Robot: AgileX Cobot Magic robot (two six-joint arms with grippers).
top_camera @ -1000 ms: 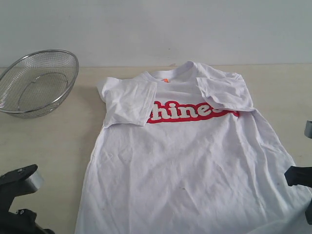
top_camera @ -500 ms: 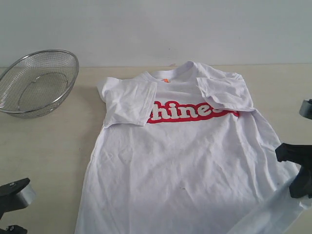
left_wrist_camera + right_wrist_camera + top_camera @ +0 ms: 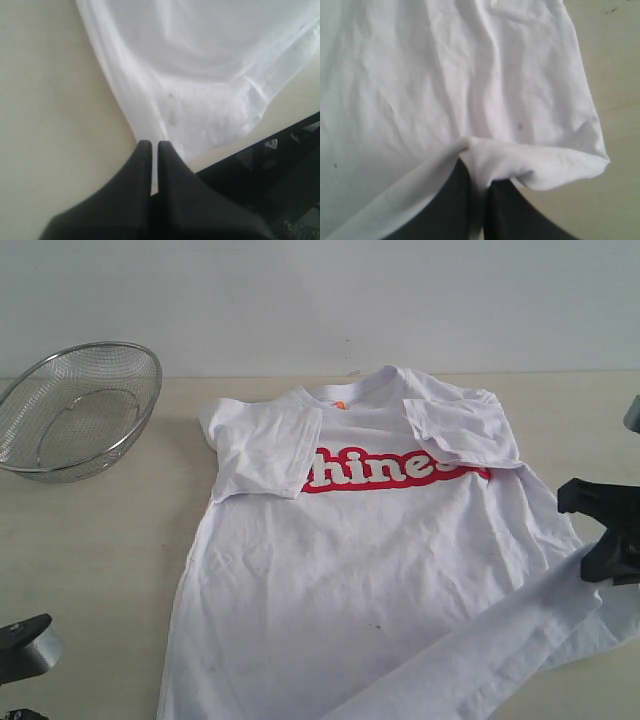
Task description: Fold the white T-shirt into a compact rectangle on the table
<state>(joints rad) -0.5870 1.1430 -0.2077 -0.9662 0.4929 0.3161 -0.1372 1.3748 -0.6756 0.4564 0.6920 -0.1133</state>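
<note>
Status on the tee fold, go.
Left gripper shut but empty above white T-shirt hem corner. Right gripper shut on the other hem corner, held raised. Sleeves folded in. Mesh bowl apart from the shirt, not in the way.

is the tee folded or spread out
Mostly spread: the white T-shirt lies face up on the table, only both sleeves tucked inward and one hem corner raised.

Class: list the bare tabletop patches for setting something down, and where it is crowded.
Free: table between mesh bowl and white T-shirt, continuing nearward beside the shirt; also far right, past the sleeve. Crowded: near right corner, where the right pincer holds raised hem.
</note>
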